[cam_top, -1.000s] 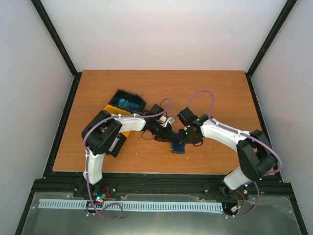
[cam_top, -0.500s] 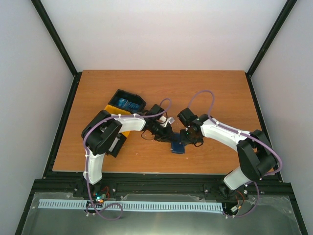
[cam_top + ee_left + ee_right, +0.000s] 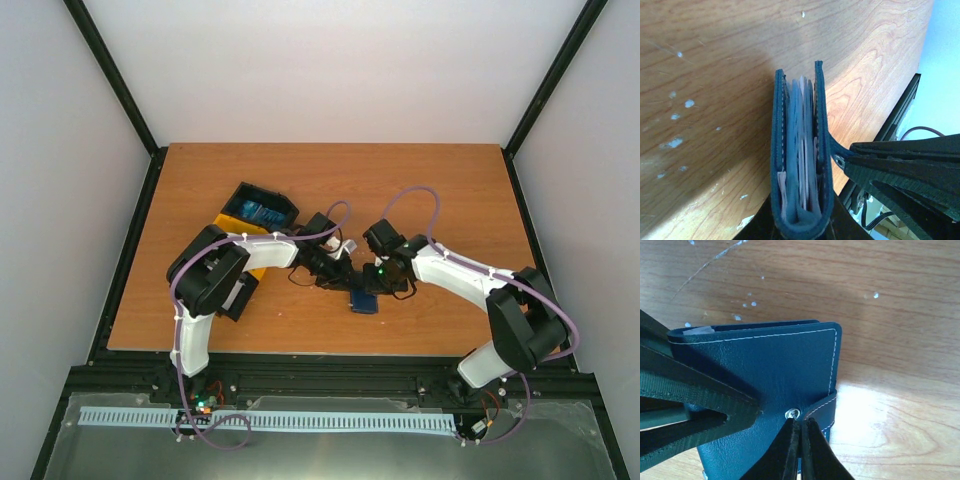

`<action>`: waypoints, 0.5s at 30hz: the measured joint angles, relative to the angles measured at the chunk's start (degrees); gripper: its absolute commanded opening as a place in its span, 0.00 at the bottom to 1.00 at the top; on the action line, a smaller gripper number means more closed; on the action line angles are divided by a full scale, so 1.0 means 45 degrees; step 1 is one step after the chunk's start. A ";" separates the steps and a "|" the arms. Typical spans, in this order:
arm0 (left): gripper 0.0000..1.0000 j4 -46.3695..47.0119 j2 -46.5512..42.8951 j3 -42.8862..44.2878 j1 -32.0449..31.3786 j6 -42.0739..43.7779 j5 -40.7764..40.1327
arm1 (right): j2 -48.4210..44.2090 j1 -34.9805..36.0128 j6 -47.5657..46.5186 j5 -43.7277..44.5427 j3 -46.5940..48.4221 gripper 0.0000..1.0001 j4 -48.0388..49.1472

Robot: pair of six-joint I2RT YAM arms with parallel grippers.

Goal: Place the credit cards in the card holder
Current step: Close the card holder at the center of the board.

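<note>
Right gripper: jaws drawn almost together, pinching the edge of the closure strap of the card holder, just beside the metal snap stud. Left gripper: clamped on the same card holder at its folded end. In the left wrist view its dark fingers flank the spine, and in the right wrist view one ribbed finger lies across the cover. The card holder is held with one cover facing up over the table, in the near-centre area between the two grippers. Its two covers are nearly parallel, with a narrow gap between them. Within that gap, the edges of credit cards show pale pink and white against blue-grey pockets; their number cannot be determined. The strap is not fastened, as its stud is exposed. A white corner projects at the upper left of the cover in the right wrist view; what it is cannot be told. Further left, a black-and-yellow bin tray lies partly under the left arm, with blue cards in its far compartment.
</note>
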 measured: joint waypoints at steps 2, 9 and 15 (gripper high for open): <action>0.01 -0.0005 0.0000 0.0000 0.0000 0.0000 0.0000 | 0.0000 0.0000 0.0019 -0.0155 -0.0073 0.03 0.0126; 0.01 -0.0005 0.0000 0.0000 0.0000 0.0000 0.0000 | 0.0136 0.0000 0.0015 -0.0359 -0.0102 0.03 0.0316; 0.01 -0.0005 0.0000 0.0000 0.0000 0.0000 0.0005 | 0.0350 0.0000 0.0005 -0.0466 -0.0102 0.03 0.0427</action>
